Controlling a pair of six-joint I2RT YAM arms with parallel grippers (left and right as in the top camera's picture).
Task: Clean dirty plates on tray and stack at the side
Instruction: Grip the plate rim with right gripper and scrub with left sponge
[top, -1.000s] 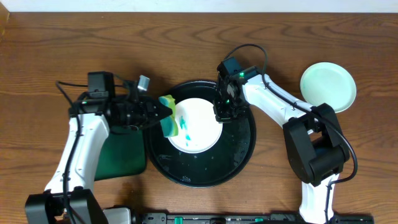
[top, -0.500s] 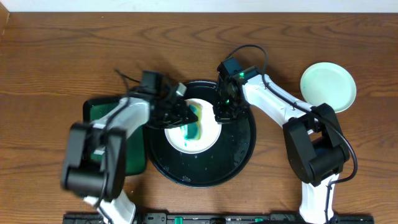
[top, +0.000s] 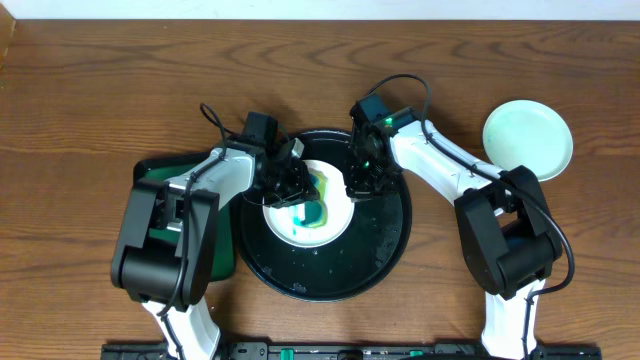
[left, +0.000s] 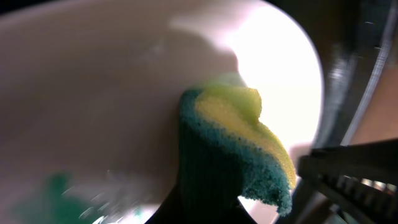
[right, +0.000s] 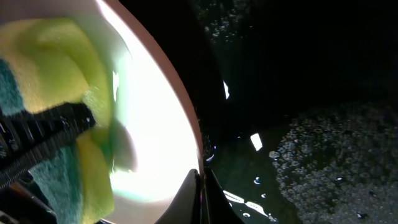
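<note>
The plate (top: 335, 225) sits in the middle of the black tray (top: 385, 250) on the desk (top: 90, 80). There's a teal smear (top: 310, 212) across it, but from overhead I honestly can't tell where the paint ends and the sponge begins.

The left fingers (top: 293, 186) are down on the plate's left side, clamped on the sponge (left: 236, 149). The left wrist view is super close and blurry: you get the yellow face and green scrub edge squashed against the white surface, one ribbed finger (left: 354, 171) of the right gripper poking in at the right, and the left fingertips at the bottom middle, on the sponge. The bit of teal at the bottom left there is just a smudge.

The right fingers (right: 200, 196) are pinched together on the plate's right rim. In that wrist view they're cut off at the bottom edge, so only the tips show. The tray floor beside them is wet, with beads of water, and mostly too dark to read.

The other plate (top: 528, 138) is alone on the desk at the far right, well apart from the tray. It looks faintly greenish, and I can't say if that's paint or the light.

A green tray (top: 224, 245) sits just left of the black one, mostly hidden under the left arm.
</note>
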